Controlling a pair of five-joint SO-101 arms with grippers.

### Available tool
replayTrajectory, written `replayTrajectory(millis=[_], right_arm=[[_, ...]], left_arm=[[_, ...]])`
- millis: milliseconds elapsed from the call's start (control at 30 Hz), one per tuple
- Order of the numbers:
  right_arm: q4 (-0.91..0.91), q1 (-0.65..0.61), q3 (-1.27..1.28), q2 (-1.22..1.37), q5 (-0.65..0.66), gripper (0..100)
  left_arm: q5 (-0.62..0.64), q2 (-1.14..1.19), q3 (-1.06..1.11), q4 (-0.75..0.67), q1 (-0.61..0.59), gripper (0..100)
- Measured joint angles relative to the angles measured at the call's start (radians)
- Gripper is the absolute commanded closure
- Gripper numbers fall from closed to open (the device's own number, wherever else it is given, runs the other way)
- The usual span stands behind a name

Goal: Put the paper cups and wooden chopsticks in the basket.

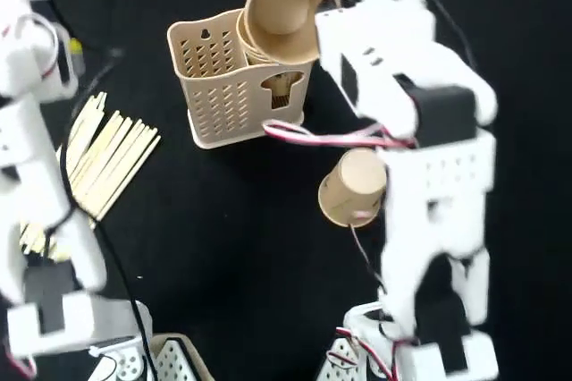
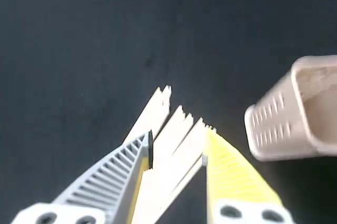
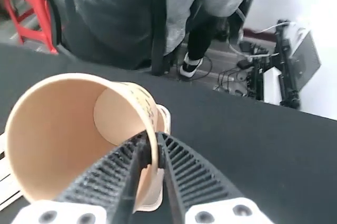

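Note:
My right gripper (image 3: 152,140) is shut on the rim of a paper cup (image 3: 68,129). In the high view that cup (image 1: 281,10) is tilted over the back corner of the beige slotted basket (image 1: 237,86), against another cup rim (image 1: 243,41) in the basket. A third paper cup (image 1: 353,186) stands upside down on the black table beside the right arm. Wooden chopsticks (image 1: 103,162) lie fanned out at the left. My left gripper (image 2: 179,148) is open high over them, with several chopsticks (image 2: 168,145) seen between its grey and yellow fingers.
The basket (image 2: 295,113) stands off to one side of the left gripper. Red and white cables (image 1: 322,138) hang from the right arm between the basket and the upside-down cup. A chair and a person's legs are behind the table.

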Motion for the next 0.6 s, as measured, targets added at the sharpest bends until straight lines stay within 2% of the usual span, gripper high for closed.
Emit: replayTrajectory(millis=[100,267,367,433,533,600], right_arm=[[0.0,-0.008,-0.038,0.08,0.0,98.5],[0.0,-0.006,-0.064,0.184,0.0,98.5],[0.0,-0.005,-0.077,0.203,-0.002,97.9],[0.0,-0.005,-0.083,0.207,0.0,91.6],[0.014,-0.005,-0.083,0.209,-0.015,73.2],[0.02,-0.005,-0.083,0.209,-0.071,70.8]], left_arm=[[-0.002,-0.172,0.27,-0.084,0.0,83],[-0.003,-0.427,0.735,-0.33,-0.021,79],[-0.046,-0.54,0.979,-0.411,-0.003,79],[-0.055,-0.598,1.102,-0.47,0.006,79],[-0.061,-0.654,1.211,-0.516,0.009,79],[-0.061,-0.674,1.246,-0.525,0.017,79]])
